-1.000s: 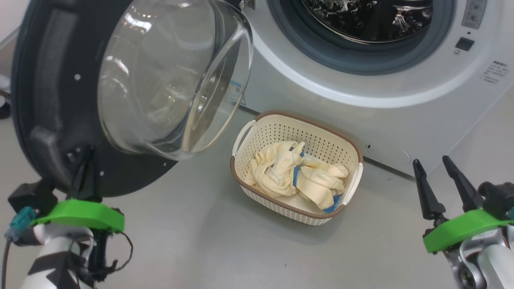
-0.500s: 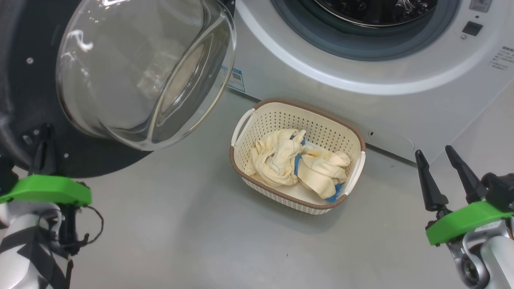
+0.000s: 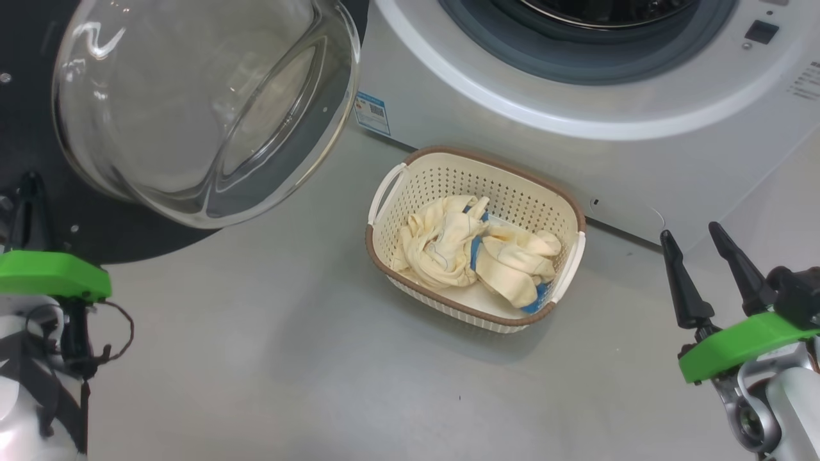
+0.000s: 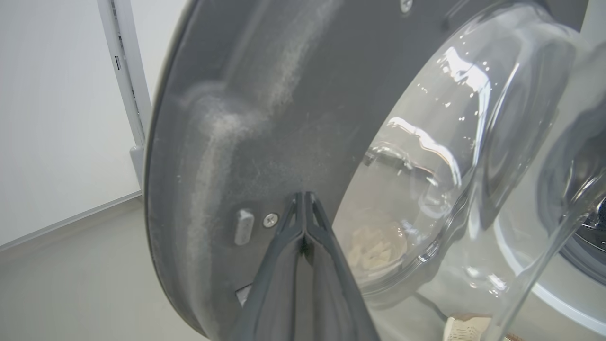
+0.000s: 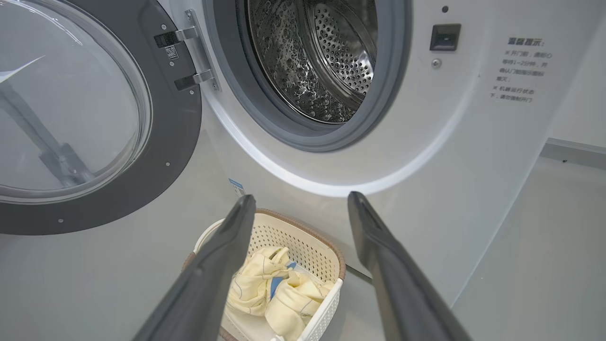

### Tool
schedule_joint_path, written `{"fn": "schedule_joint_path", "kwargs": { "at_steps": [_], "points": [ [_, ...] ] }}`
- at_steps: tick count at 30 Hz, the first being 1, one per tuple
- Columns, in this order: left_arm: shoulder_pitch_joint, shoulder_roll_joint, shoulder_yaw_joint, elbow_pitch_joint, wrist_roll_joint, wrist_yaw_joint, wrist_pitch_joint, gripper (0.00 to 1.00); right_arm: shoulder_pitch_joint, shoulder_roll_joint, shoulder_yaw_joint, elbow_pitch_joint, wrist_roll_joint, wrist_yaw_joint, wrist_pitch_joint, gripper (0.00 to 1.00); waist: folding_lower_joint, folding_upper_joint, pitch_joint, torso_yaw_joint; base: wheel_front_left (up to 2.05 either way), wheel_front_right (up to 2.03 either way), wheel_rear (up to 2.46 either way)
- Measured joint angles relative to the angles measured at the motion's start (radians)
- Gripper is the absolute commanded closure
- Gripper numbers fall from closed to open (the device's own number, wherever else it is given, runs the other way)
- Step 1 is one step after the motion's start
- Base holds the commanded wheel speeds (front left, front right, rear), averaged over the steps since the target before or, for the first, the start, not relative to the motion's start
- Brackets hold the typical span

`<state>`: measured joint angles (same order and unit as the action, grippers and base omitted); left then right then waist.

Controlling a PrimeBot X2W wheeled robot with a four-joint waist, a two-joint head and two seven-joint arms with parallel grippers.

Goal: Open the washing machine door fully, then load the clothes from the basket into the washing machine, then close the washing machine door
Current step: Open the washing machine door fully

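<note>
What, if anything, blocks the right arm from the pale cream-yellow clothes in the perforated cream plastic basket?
Probably nothing, so yes: the right gripper, jaws open, sits to the basket's right; the clothes lie uncovered, bare grey floor between. The black-rimmed round glass door hangs well left.

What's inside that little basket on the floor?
Inside the basket lies a crumpled pile of pale yellow clothes with blue bits. A strip of the basket's bare floor shows at the near edge. Anything under the pile is covered, so I cannot tell.
</note>
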<state>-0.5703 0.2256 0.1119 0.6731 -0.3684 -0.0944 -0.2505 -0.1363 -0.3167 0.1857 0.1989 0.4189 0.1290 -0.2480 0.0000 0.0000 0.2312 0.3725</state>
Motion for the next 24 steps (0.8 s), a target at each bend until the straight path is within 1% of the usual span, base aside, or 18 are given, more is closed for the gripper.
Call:
{"fn": "schedule_joint_path", "kwargs": {
  "at_steps": [5,12,24],
  "points": [
    [-0.047,-0.001,0.046,0.045,0.034,-0.011,0.0,1.0,-0.011,-0.005,0.003,0.0,-0.001,0.0,0.0,0.0,0.0,0.0,0.021,-0.007,0.0,0.0,0.0],
    [-0.096,-0.001,0.113,0.084,0.067,-0.012,0.0,1.0,-0.035,-0.014,0.004,-0.002,-0.006,0.0,0.0,0.0,0.0,0.0,0.047,-0.018,0.0,0.0,0.0],
    [-0.161,0.008,0.193,0.141,0.122,-0.028,0.0,1.0,-0.062,-0.024,0.004,-0.015,-0.007,0.0,-0.003,0.0,0.0,0.0,0.09,-0.033,0.0,0.0,0.0]
  ]
}}
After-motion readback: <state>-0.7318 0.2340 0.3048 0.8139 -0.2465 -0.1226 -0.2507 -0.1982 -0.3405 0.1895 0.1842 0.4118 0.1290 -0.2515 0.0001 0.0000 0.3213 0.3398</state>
